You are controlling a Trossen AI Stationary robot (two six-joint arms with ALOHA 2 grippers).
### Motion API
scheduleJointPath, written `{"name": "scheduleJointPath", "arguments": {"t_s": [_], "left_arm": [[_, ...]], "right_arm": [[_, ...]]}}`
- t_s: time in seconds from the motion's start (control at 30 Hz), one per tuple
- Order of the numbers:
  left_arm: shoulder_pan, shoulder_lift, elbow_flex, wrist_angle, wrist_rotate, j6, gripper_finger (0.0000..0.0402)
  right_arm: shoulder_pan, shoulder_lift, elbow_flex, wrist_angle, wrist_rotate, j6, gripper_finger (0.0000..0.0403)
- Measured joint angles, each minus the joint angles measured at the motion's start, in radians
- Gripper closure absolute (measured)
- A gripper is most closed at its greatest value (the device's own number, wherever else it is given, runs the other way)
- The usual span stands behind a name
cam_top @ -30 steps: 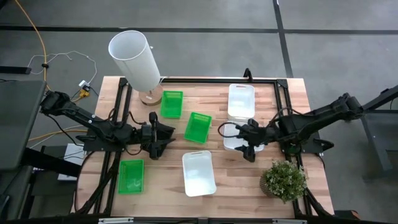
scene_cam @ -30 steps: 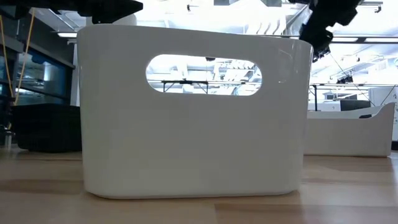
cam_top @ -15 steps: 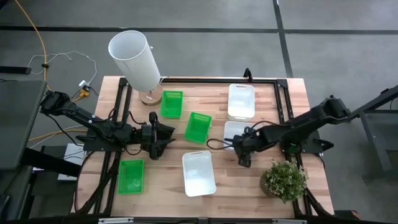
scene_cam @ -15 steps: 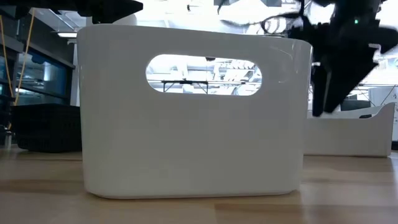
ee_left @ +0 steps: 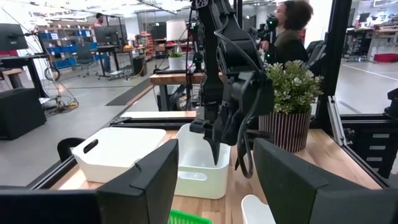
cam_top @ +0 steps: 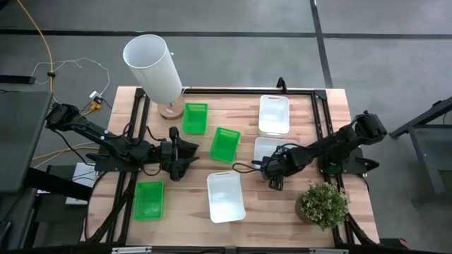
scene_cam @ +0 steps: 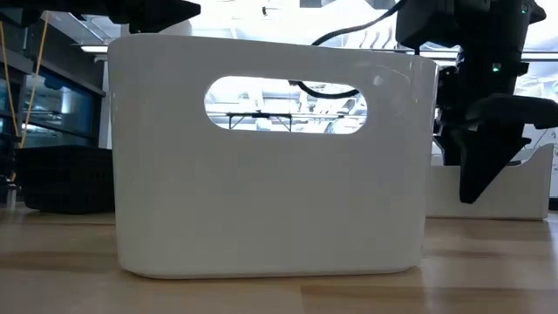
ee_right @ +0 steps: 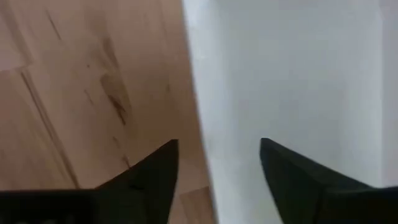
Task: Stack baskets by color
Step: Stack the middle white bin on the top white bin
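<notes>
Three white baskets lie on the wooden table: one at the far right (cam_top: 274,114), one in the middle (cam_top: 268,148), one near the front (cam_top: 226,196). Three green baskets (cam_top: 195,118), (cam_top: 224,144), (cam_top: 149,200) lie to their left. My right gripper (cam_top: 274,176) points down, open, at the middle white basket's near edge. In the right wrist view its fingers stand on either side of the basket's wall (ee_right: 200,93), one over the wood and one over the basket's inside. My left gripper (cam_top: 185,156) waits open and level, left of centre.
A tall white cylinder on a wooden base (cam_top: 152,67) leans at the far left corner. A potted plant (cam_top: 323,203) stands at the near right, close to my right arm. A black frame rail (cam_top: 247,90) runs along the far edge.
My right gripper has come down toward the table and slightly toward its near edge. It has tipped from a slant to pointing nearly straight down over the middle white basket's near edge. The baskets have stayed where they were.
</notes>
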Motion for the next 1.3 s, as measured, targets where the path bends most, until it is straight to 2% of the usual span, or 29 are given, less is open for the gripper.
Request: {"name": "scheduleJointPath", "arguments": {"t_s": [0.1, 0.23, 0.27, 0.6, 0.97, 1.13, 1.3], "left_arm": [[0.000, 0.000, 0.000, 0.001, 0.000, 0.000, 0.0206], [0.000, 0.000, 0.000, 0.009, -0.001, 0.000, 0.0206], [0.000, 0.000, 0.000, 0.009, -0.001, 0.000, 0.0206], [0.000, 0.000, 0.000, 0.008, -0.003, 0.000, 0.0206], [0.000, 0.000, 0.000, 0.006, -0.003, 0.000, 0.0206], [0.000, 0.000, 0.000, 0.006, -0.003, 0.000, 0.0206], [0.000, 0.000, 0.000, 0.006, -0.003, 0.000, 0.0206]], "right_arm": [[0.000, -0.002, 0.000, 0.005, -0.011, 0.000, 0.0270], [0.000, -0.003, 0.014, 0.008, -0.036, 0.000, 0.0377], [0.000, -0.003, 0.021, 0.008, -0.040, -0.001, 0.0389], [0.022, -0.003, 0.101, 0.009, -0.037, -0.026, 0.0398], [0.039, -0.003, 0.129, 0.006, -0.039, -0.055, 0.0402], [0.067, -0.003, 0.249, -0.068, -0.028, -0.107, 0.0402], [0.091, -0.003, 0.469, -0.269, 0.108, -0.136, 0.0403]]}}
